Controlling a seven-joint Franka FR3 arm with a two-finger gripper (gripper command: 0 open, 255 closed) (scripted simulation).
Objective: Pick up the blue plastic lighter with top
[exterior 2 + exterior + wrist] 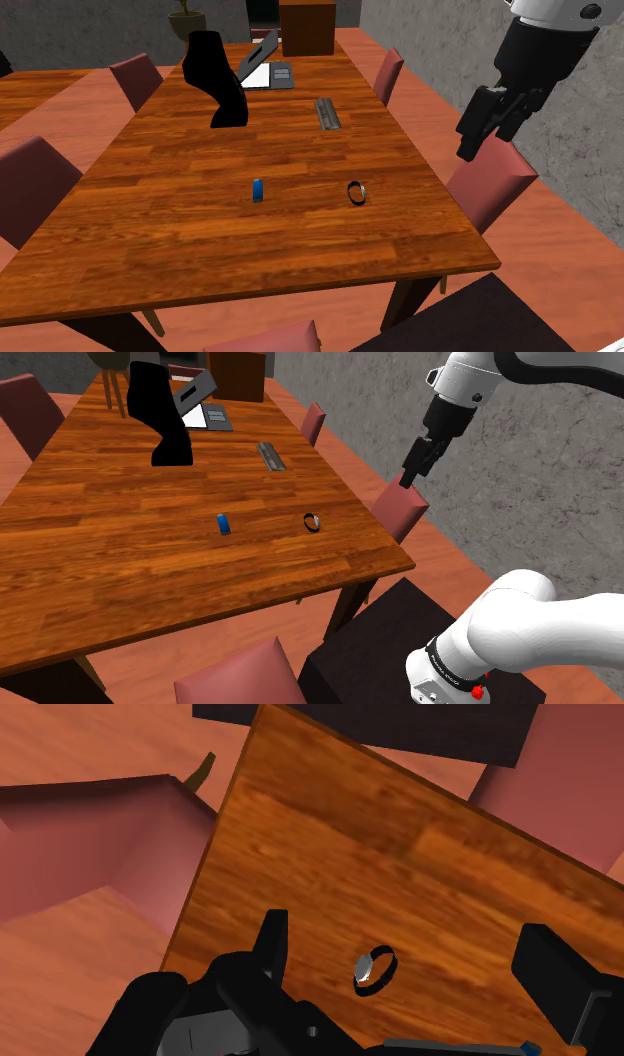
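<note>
Lighter (224,524), blue, lying flat on wooden worktop (100,572) about mid-surface, black ring (313,522) with a silver patch near it toward the shoulder view's right; gripper (412,472), black, fingers spread apart, clasping nothing, raised beyond worktop edge above red chair (402,507), well apart from lighter.

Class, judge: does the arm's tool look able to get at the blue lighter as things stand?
Probably yes: the blue lighter lies alone on the wooden table, the ring apart from it, and the open tool hangs off the table's edge with nothing between.
</note>
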